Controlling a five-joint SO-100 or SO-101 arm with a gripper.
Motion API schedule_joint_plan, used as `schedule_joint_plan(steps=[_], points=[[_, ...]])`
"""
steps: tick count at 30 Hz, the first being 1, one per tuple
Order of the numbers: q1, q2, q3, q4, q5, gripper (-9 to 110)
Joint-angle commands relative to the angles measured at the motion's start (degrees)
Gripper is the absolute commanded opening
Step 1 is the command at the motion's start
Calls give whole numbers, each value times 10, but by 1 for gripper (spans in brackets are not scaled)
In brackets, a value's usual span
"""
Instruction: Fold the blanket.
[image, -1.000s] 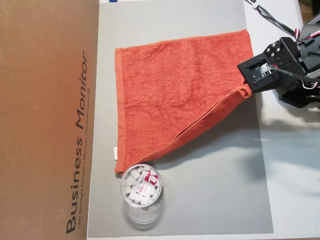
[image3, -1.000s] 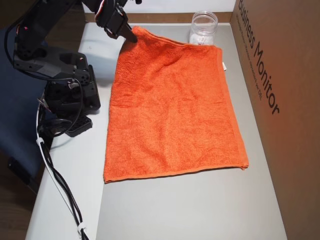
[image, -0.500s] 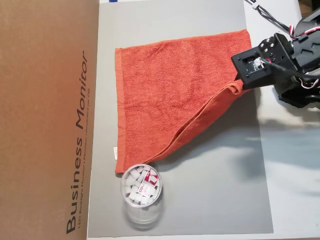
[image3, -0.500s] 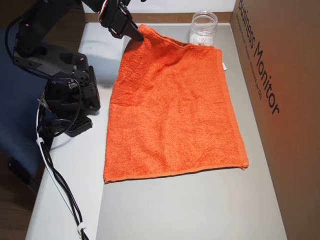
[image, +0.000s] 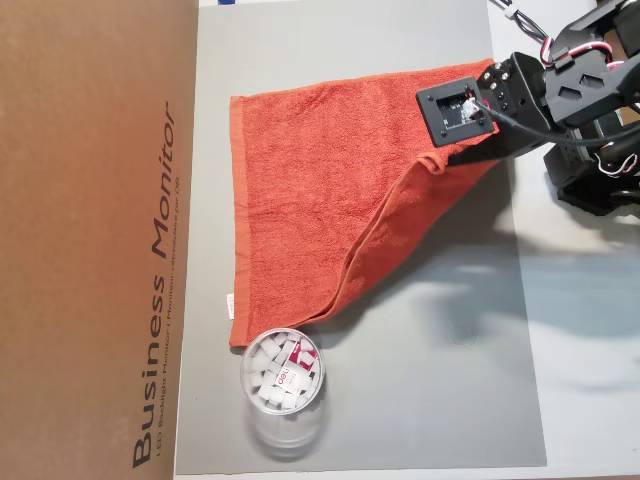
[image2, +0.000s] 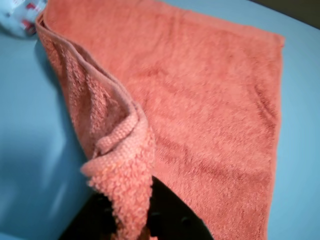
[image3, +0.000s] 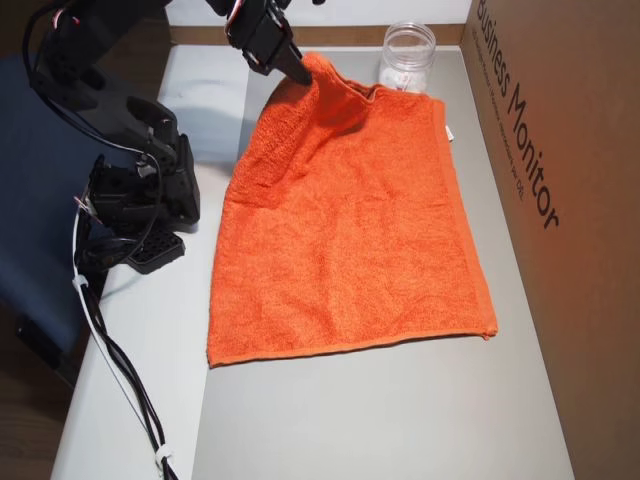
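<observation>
The blanket is an orange-red terry towel lying mostly flat on the grey mat. One corner of it is lifted, and the edge below that corner hangs in a slanted fold. My gripper is shut on the raised corner, above the blanket's right part in an overhead view. In another overhead view the gripper holds the corner up at the blanket's far left. The wrist view shows the pinched corner bunched over the dark fingers. A small white tag sits on the hem.
A clear plastic cup with white pieces stands at the blanket's lower corner and also shows as a cup. A brown cardboard box borders the mat. The arm's base and cables sit beside the mat.
The gripper has carried the pinched corner up and inward over the blanket, toward the box side. The hanging fold has grown longer.
</observation>
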Motion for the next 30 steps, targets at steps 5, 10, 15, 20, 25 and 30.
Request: schedule_joint_plan(steps=[5, 10, 15, 20, 25, 30], points=[[33, -22, -21, -75, 1, 0], [57, -34, -28, -83, 2, 0], [88, -35, -26, -84, 0, 0], [104, -54, -32, -100, 2, 0], [106, -79, -32, -184, -8, 0], [105, -112, -36, -226, -9, 0]])
